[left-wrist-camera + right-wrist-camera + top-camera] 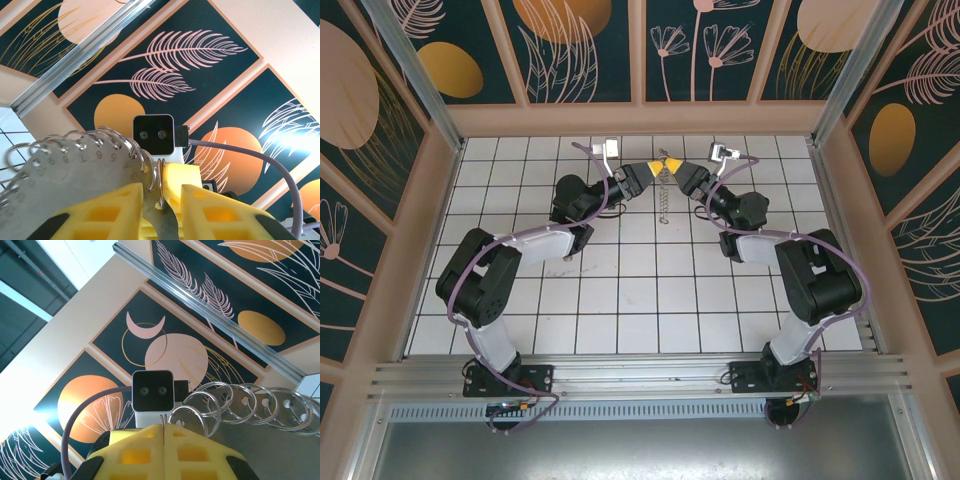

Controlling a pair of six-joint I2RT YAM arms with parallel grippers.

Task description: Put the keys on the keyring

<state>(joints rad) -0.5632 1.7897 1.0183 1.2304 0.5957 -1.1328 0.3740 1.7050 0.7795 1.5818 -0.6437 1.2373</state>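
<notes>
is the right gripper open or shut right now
Shut: in the right wrist view the right gripper has its two yellow fingers pressed together, with just a thin seam between them.

Left gripper point(656, 165) and right gripper point(674, 164) meet above the far centre of the white tiled table point(620, 300). The silvery chain-like metal keyring point(665, 195) trails from them towards the near edge. Its flat grey metal plate point(75, 185) sits between the left fingers point(115, 210).
</notes>
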